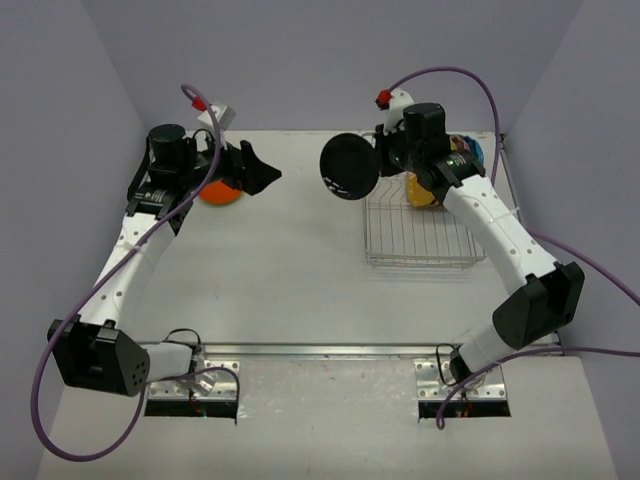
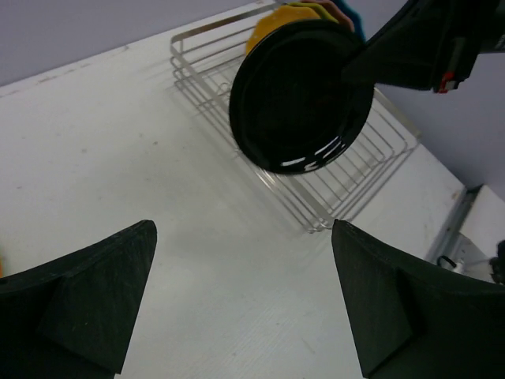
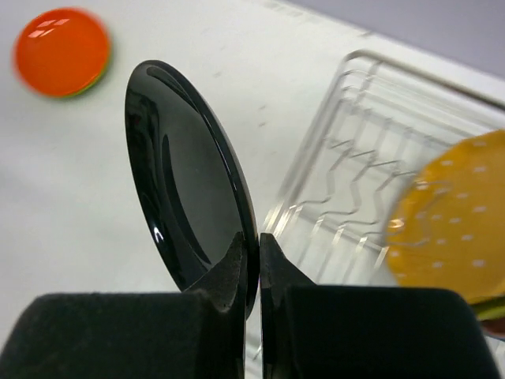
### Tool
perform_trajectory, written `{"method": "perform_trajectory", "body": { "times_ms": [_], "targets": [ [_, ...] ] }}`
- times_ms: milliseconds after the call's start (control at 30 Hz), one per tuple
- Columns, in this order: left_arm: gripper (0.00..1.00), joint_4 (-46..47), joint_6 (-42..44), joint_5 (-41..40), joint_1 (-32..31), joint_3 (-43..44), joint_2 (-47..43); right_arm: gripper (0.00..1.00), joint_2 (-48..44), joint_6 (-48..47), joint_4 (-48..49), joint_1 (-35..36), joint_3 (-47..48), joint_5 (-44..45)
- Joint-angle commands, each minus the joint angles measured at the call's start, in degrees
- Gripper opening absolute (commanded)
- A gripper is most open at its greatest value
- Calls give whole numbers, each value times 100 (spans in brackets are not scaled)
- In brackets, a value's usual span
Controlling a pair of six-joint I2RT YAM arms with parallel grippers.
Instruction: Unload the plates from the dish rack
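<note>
top view: the right gripper [image 1: 383,160] holds the black plate [image 1: 350,167] on edge, in the air at the far left corner of the dish rack [image 1: 420,240]. a yellow plate [image 1: 424,190] stands at the rack's far end. the left gripper [image 1: 258,175] hangs beside an orange plate [image 1: 218,193] lying on the table [image 1: 300,290].

left wrist view: its fingers are spread wide, holding nothing, and face the black plate.

right wrist view: 2 fingers are pressed tight on the plate's rim.

step in hand: carrying 1 plate off the rack. the next move, i judge, calls for crossing to the orange plate and lowering this one flat, or passing it to the left arm.
</note>
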Motion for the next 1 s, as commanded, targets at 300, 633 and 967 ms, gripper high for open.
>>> {"method": "perform_trajectory", "body": {
  "times_ms": [300, 633, 967],
  "targets": [
    [66, 136, -591, 1568, -218, -197, 606, 0, -301, 996, 124, 205, -514, -3601],
    [46, -346, -97, 1539, -456, -203, 904, 0, -234, 1060, 156, 217, -483, -3662],
    [0, -297, -321, 1441, -190, -171, 1163, 45, -155, 1079, -16, 213, -413, -2991]
  ]
}}
